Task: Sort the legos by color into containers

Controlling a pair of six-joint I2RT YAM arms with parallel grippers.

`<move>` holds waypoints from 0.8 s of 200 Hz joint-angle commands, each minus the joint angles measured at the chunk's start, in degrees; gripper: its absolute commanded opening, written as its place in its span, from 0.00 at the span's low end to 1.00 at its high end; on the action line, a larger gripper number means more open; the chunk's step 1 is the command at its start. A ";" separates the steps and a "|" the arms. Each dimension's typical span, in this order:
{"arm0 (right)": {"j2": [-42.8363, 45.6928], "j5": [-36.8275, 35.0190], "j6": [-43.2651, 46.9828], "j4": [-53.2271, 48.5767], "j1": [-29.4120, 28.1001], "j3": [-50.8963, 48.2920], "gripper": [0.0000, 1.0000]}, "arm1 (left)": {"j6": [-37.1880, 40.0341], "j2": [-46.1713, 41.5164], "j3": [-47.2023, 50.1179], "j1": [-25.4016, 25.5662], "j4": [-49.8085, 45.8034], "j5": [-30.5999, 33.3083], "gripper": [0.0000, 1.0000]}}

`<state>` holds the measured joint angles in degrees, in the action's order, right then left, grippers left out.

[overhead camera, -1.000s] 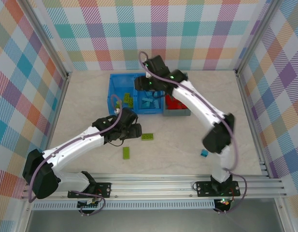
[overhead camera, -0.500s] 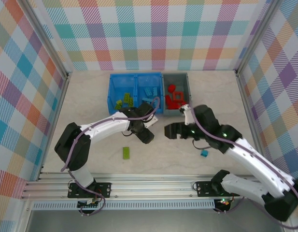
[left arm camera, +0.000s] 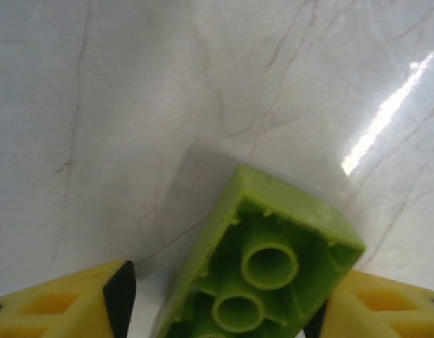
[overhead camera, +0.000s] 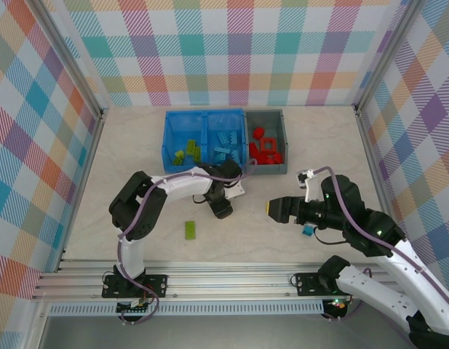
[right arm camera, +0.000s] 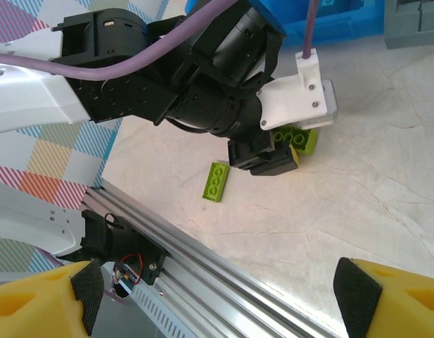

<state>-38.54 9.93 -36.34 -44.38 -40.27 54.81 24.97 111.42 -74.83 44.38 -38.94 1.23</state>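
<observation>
Currently my left gripper (left arm camera: 220, 306) straddles a glossy lime brick (left arm camera: 273, 271) tilted on the pale veined table (left arm camera: 132, 105), its hollow, tubed underside facing up. One yellow finger (left arm camera: 385, 310) touches it and a sliver of table shows beside the other, so I cannot tell if it pinches. Right gripper (right arm camera: 222, 289) spread wide, empty.

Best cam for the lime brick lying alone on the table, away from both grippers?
Right wrist: the lime brick is large, its underside tubes visible. Top external shows the brick small, flat on the table.
</observation>
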 commanded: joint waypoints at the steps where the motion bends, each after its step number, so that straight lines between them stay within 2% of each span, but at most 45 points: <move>1: -0.17 0.52 -0.99 -0.19 -0.33 1.14 0.86 | -0.57 0.74 -0.18 1.28 2.35 0.27 0.45; 19: -0.23 0.28 -0.92 -0.09 -0.29 1.25 0.85 | -1.47 -0.01 0.74 1.91 3.31 0.39 0.29; 34: -0.30 -0.08 -0.64 -0.44 -0.33 1.69 0.85 | -2.48 -1.69 2.17 2.44 4.29 0.50 0.20; 49: -0.22 -0.42 -0.49 -0.66 -0.34 2.02 0.85 | -4.95 -4.76 3.72 2.55 5.09 1.20 0.17; 78: -1.19 -0.64 0.51 0.00 -0.34 2.52 0.85 | -11.20 -14.88 4.58 1.38 3.28 4.34 0.18; 101: -4.34 1.81 2.62 3.70 -0.42 2.56 0.84 | -16.06 -21.32 1.81 -5.00 -0.41 3.47 0.20; 120: -8.72 3.18 5.15 9.17 -2.23 4.10 0.83 | -18.86 -22.32 -2.47 -11.68 -3.43 3.32 0.20; 160: -24.56 -10.64 15.37 18.54 -15.29 15.51 0.81 | -23.88 -14.23 -14.70 -23.59 -6.85 3.15 0.21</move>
<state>-55.61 7.25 -29.28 -35.94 -49.74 63.24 6.57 91.44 -83.92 25.54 -41.25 4.14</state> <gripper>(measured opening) 0.819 0.283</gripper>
